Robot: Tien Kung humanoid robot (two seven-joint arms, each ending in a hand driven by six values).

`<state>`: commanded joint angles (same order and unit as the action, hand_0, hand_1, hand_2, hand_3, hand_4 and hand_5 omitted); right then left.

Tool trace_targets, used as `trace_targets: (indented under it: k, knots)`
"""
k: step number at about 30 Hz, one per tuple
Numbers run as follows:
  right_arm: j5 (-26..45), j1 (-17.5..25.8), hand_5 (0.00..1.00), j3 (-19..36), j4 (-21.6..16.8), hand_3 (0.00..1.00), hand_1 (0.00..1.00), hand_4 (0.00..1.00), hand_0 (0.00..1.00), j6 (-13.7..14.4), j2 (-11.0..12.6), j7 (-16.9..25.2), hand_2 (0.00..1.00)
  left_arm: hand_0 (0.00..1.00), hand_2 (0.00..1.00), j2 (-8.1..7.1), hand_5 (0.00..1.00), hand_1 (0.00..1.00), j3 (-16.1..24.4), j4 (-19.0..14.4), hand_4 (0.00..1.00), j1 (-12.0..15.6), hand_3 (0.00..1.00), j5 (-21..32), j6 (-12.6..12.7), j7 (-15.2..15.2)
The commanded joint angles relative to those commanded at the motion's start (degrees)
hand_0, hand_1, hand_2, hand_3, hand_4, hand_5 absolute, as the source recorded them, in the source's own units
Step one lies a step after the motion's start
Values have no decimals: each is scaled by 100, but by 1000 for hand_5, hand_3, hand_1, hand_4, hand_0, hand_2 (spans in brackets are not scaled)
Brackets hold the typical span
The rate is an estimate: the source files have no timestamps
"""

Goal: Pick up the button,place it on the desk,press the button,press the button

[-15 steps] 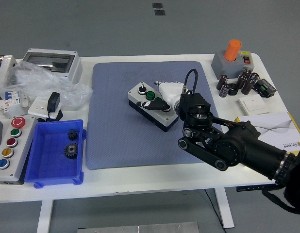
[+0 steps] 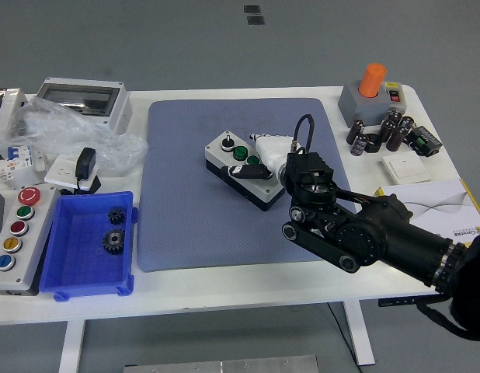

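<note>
A small white and black button box (image 2: 241,169) lies on the blue mat (image 2: 193,202), tilted, with a black knob and two green buttons (image 2: 240,153) on top. My right hand (image 2: 259,165) comes in from the lower right and rests on the box's right half. Its black fingers (image 2: 248,172) lie across the top of the box, just right of the green buttons, and hide that part of it. My left arm is out of view.
A blue bin (image 2: 88,281) with two gears stands at the front left, beside a grey panel of coloured buttons (image 2: 13,233). A plastic bag and grey enclosure (image 2: 81,105) sit at back left. An orange-topped box (image 2: 370,97), capacitors (image 2: 380,132) and papers (image 2: 434,203) are on the right.
My right hand and forearm have shifted slightly toward the front left over the box. The box has not visibly moved.
</note>
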<state>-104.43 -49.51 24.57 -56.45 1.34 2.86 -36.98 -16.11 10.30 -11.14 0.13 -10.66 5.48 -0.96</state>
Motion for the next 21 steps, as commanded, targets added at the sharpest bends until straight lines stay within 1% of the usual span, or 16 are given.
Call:
trace_targets:
  k: [3, 4, 9, 10, 14, 15, 16, 21]
  knots:
    - [17, 0, 926, -36, 36, 998, 897, 998, 791, 76, -13, 0, 985, 606, 596, 2, 442, 620, -2, 1, 638, -3, 617, 3, -1, 7]
    - [26, 0, 773, -52, 45, 998, 842, 998, 679, 90, -17, 0, 947, 606, 596, 2, 434, 620, -4, 1, 624, -4, 617, 4, -1, 9]
    - [89, 13, 773, -170, 72, 998, 842, 998, 679, 88, -42, 0, 947, 606, 596, -1, 434, 620, -5, 2, 624, -7, 617, 8, -1, 24]
    - [97, 16, 681, -196, 68, 998, 744, 998, 600, 83, -49, 0, 907, 606, 596, -1, 432, 620, -8, 2, 614, -6, 616, 11, -1, 26]
    - [96, 17, 681, -270, 41, 998, 744, 998, 600, 99, -68, 0, 907, 606, 596, 1, 432, 620, -17, 3, 614, -4, 616, 20, -1, 32]
    - [80, 15, 681, -291, 36, 998, 744, 998, 600, 132, -75, 0, 907, 606, 596, 1, 432, 620, -18, 3, 614, -5, 616, 22, 0, 35]
    - [72, 14, 632, -306, 36, 998, 703, 998, 576, 160, -79, 0, 869, 606, 596, 1, 431, 621, -19, 3, 606, -6, 616, 24, 1, 38]
    - [35, 8, 632, -367, 73, 998, 703, 998, 576, 347, -90, 0, 869, 606, 596, 0, 431, 621, -16, 3, 606, -14, 616, 28, 5, 50]
